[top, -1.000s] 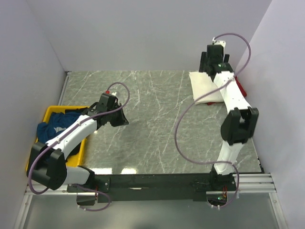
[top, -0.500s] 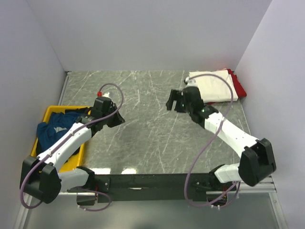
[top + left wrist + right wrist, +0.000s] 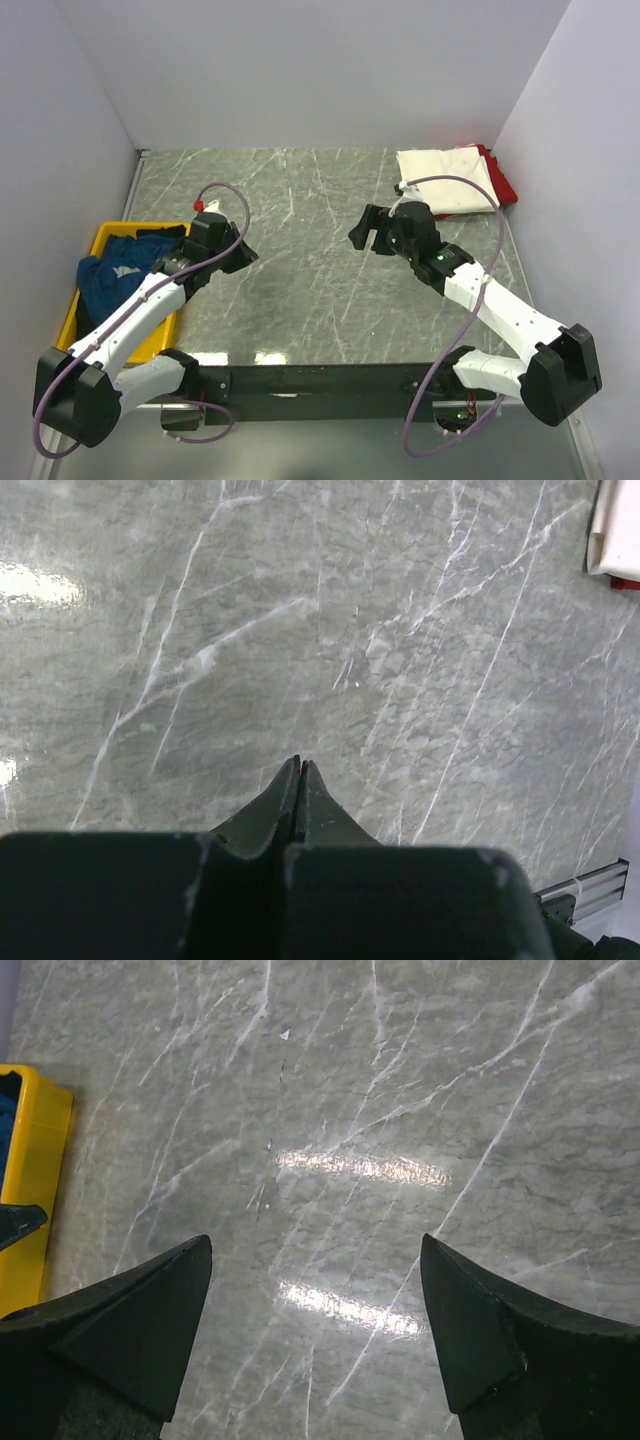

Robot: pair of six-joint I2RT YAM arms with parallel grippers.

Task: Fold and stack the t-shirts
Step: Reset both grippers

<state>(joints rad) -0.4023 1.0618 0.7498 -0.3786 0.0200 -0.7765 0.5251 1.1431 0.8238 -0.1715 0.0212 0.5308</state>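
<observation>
A folded cream-white t-shirt (image 3: pixel 447 180) lies at the back right corner, on top of a red t-shirt (image 3: pixel 504 184) of which only an edge shows. A dark blue t-shirt with a white mark (image 3: pixel 112 271) lies crumpled in the yellow tray (image 3: pixel 104 233) at the left. My left gripper (image 3: pixel 249 256) hangs over bare table just right of the tray, shut with nothing in it (image 3: pixel 299 763). My right gripper (image 3: pixel 362 229) hovers over the middle of the table, wide open and empty (image 3: pixel 315 1243). The cream shirt's corner (image 3: pixel 618 530) shows in the left wrist view.
Grey marbled tabletop (image 3: pixel 310 260) with white walls at the back and both sides. The yellow tray's rim (image 3: pixel 36 1150) shows at the left of the right wrist view. A metal rail (image 3: pixel 530 380) runs along the near edge.
The right arm swung from over the folded shirts at the back right to the table's middle, its jaws open. The left arm drew back slightly toward the tray.
</observation>
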